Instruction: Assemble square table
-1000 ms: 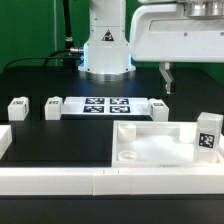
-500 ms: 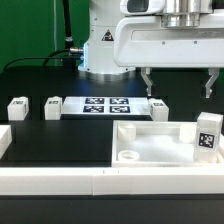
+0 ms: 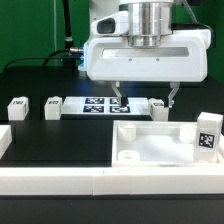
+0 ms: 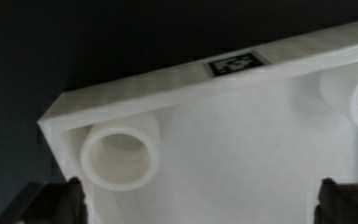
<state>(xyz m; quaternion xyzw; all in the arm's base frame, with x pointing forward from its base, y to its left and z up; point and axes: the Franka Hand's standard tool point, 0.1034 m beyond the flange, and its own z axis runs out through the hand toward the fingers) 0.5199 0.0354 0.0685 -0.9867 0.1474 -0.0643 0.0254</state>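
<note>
The square table slab (image 3: pixel 155 147) lies underside up at the front on the exterior view's right, with a round socket (image 3: pixel 128 156) showing. A tagged white leg (image 3: pixel 208 133) stands upright at its right corner. Three more legs lie on the black table: two on the left (image 3: pixel 17 108) (image 3: pixel 53 108) and one behind the slab (image 3: pixel 160 108). My gripper (image 3: pixel 146 97) hangs open and empty above the slab's far edge. In the wrist view the slab (image 4: pixel 229 150), its edge tag (image 4: pixel 234 65) and a corner socket (image 4: pixel 119 157) lie below the open gripper (image 4: pixel 197 205).
The marker board (image 3: pixel 105 106) lies flat behind the slab, between the legs. Long white border rails run along the front (image 3: pixel 90 182) and at the left edge (image 3: pixel 4 140). The robot base (image 3: pixel 105 55) stands at the back.
The gripper has moved toward the exterior view's left and lower, from near the slab's right end to over its far edge. It stayed open. The parts have not moved.
</note>
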